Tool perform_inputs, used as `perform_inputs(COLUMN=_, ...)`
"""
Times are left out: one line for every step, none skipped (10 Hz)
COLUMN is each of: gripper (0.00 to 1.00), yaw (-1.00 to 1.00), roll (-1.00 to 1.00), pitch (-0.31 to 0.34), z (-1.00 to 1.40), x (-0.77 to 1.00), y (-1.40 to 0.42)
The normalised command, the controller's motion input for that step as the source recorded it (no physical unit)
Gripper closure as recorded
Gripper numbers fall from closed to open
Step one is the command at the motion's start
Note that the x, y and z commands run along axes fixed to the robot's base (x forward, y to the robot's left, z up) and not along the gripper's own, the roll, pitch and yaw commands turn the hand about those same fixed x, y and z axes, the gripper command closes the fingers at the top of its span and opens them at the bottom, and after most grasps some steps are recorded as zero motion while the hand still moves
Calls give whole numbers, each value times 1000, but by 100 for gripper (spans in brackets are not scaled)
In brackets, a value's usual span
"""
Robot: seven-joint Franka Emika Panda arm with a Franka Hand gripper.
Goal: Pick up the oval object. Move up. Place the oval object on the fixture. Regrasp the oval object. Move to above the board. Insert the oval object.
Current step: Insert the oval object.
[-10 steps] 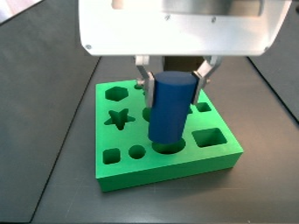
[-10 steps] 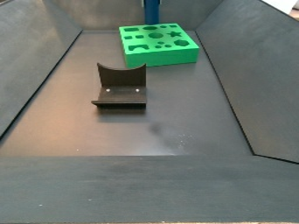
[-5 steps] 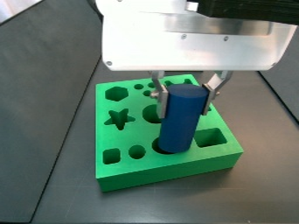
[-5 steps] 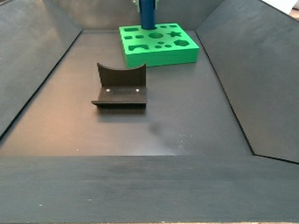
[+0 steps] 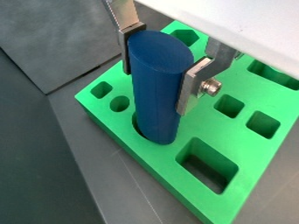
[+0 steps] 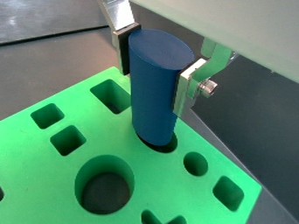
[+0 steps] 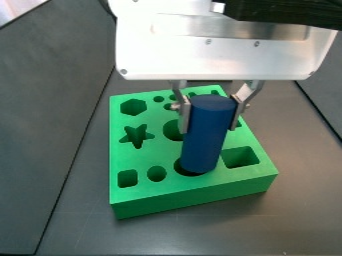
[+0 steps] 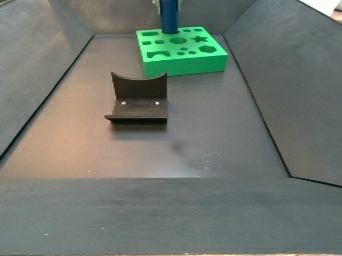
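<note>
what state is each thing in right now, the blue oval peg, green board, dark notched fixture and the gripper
blue oval peg: upright, lower end at the rim of the board's oval hole, all of it above the surface
green square board: flat on the floor, holes unfilled
dark notched fixture: nothing on it
gripper: over the board, fingers at the peg's upper sides

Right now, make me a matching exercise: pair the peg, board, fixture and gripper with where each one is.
1. oval object
2. board
3. fixture
4. gripper

A. alone on the dark floor, apart from the green slab
B. around the blue peg's upper part
C. held upright, lower end at a hole's rim
D. lying flat under the peg

Pairs: 1-C, 2-D, 3-A, 4-B
</note>
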Motion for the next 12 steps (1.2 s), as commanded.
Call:
perform_inputs(gripper=100, yaw=0, roll=117, pitch=0, z=-480, x=-191, y=-57)
perform_inputs(gripper=100, yaw=0, roll=70, pitch=-33, z=-551, x=-9, y=-126)
perform_inputs(gripper=100, yaw=14, roll=33, pitch=-50, z=-637, x=23, y=-137)
perform_inputs(gripper=100, yaw=34, roll=59, pitch=-84, z=-757, x=137, y=-154)
perform_inputs(gripper=100, yaw=0, roll=74, pitch=-147, z=-837, x=217, y=-97)
perform_inputs(gripper=100, yaw=0, roll=117, pitch=-121, z=-780, x=326, y=0)
perform_inputs(gripper=100, yaw=0, roll=169, pitch=-100, z=-726, x=283, y=3)
perform_inputs(gripper=100, yaw=0, roll=186, pitch=-123, z=-751, x=194, y=0)
perform_inputs(gripper=100, yaw=0, roll=179, pitch=-179, z=-726, x=3, y=0)
perform_inputs(gripper=100, yaw=0, roll=200, pitch=-150, z=-766, x=0, y=0)
perform_inputs(gripper=100, yaw=0, roll=279, pitch=-100, z=-786, x=-26, y=0)
perform_inputs(gripper=100, yaw=0, roll=316, pitch=-93, z=-737, x=-46, y=0)
